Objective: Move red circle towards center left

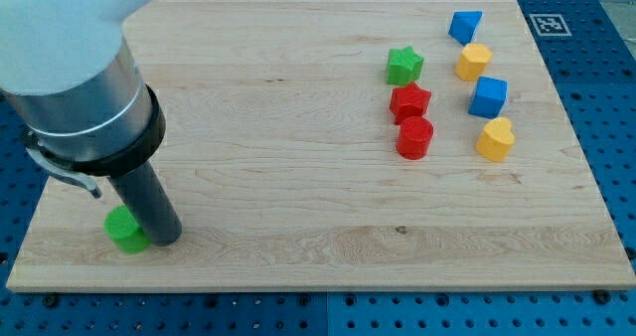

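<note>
Red circle [414, 137] sat right of centre on the wooden board [278, 97], just nearer than the red star [409, 101] and almost touching it, with the green star [404, 66] farther back in the same column. Judged light, rigid and smooth-sided: likely to slide easily on the wood, but also to roll off a rounded face if pushed off-centre. No taking hold possible, since no pincer fitted, only a rod; best contact judged to be the right-hand side wall, square on, to drive leftward. Tip [162, 241] stood far away at the near left corner, just beside the green block [125, 229], perhaps touching it; cannot tell for certain. Reaching the right flank of the circle would call for a long path around, kept clear of the red star and of the right-hand group: blue block [464, 25] farthest, yellow block [474, 61], blue cube [487, 96], yellow heart-like block [495, 139]. Pale wood grain, flat and bare across the middle and left, gave open room for the push toward centre left. Blue perforated bench [596, 38] surrounded the board, with a printed marker [548, 24] at the far right corner.
</note>
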